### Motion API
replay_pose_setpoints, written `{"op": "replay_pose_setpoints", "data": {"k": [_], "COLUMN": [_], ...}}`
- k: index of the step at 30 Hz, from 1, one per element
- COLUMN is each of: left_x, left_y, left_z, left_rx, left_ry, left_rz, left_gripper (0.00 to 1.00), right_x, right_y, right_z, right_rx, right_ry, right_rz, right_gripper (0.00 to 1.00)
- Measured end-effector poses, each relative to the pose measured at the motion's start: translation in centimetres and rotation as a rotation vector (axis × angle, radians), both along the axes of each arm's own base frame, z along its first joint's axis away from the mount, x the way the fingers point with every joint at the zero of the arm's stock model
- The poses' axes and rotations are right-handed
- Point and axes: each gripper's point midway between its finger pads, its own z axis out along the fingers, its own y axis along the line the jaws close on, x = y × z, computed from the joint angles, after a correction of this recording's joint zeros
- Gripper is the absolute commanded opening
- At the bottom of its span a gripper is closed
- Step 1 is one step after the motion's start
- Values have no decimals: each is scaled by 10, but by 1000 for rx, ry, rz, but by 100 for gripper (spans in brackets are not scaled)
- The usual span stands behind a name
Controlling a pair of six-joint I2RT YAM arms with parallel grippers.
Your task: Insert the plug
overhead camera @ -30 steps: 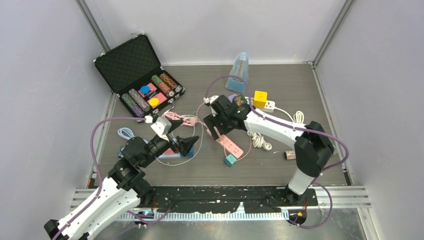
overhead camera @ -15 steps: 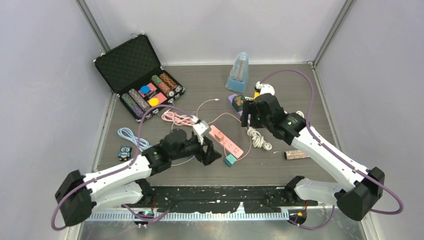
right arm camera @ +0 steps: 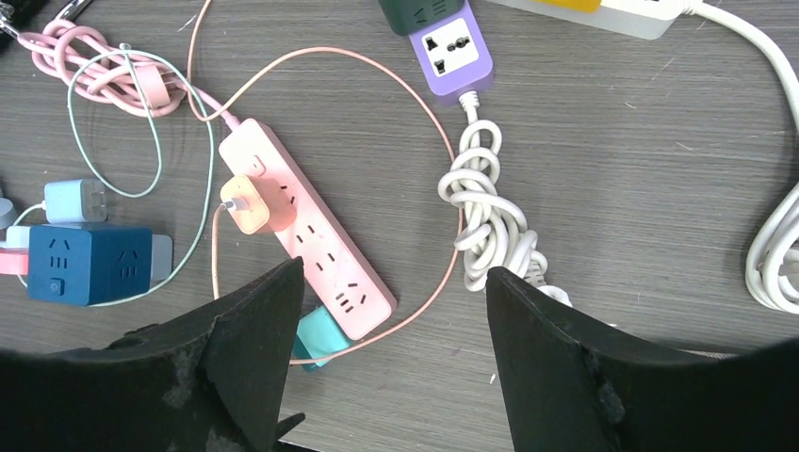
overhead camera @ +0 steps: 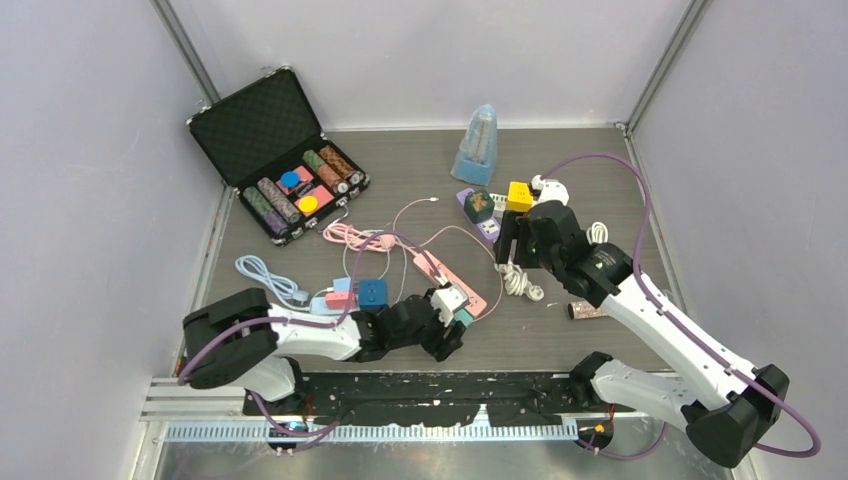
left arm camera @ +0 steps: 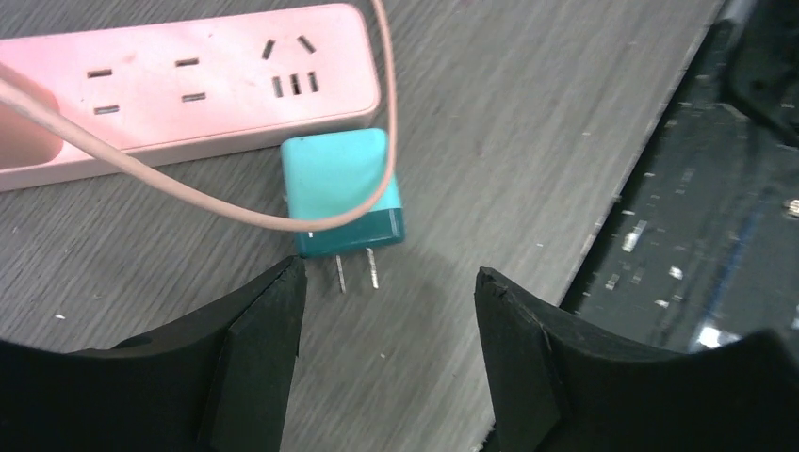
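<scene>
On the grey table (overhead camera: 585, 165) we take the pink power strip (overhead camera: 456, 286) as our landmark, and everything else is placed from it. The black case (overhead camera: 255, 125) stands open well away from the strip, towards the far left corner. The right gripper (overhead camera: 510, 240) hangs beyond the strip's right side, above the white coiled cable (right arm camera: 490, 217). Its fingers are spread wide and we see nothing between them in the wrist view. The left gripper (left arm camera: 386, 306) is low at the strip's near end, its jaws equally wide apart and empty, with both black fingertips short of the plug rather than around it. The strip already carries an orange plug (right arm camera: 250, 205) near its far end, and the sockets at its near end look free. The teal plug (left arm camera: 344, 188) lies flat on the table, just beside the strip's near end and perhaps touching it. Its two prongs (left arm camera: 374, 268) point away from the strip, towards the left gripper. A thin pink cord (left arm camera: 387, 113) loops across the top of the plug. By our reading the task has hardly begun. The plug is not grasped, lifted or turned, so we must close on it, clear the cord, bring the prongs round to a free socket and press it home.
</scene>
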Motion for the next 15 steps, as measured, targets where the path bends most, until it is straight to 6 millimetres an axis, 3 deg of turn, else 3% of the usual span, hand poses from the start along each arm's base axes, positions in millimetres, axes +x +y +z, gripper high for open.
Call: {"op": "replay_pose_setpoints", "data": {"k": [4, 8, 15], "left_x": [8, 18, 24], "left_y": [0, -9, -16], "left_z": [-15, -15, -24], "left_rx": [47, 43, 55], "left_ry": [-21, -44, -54], "left_rz": [46, 76, 90], "left_gripper": [67, 66, 56], "right_x": [-1, -2, -3], "right_y": [-4, -8, -14], "right_z": [5, 8, 4], "right_rx": [9, 14, 11], "right_ry": [-15, -26, -21], "right_rz": [-8, -15, -25], "right_gripper": [77, 77, 77]}}
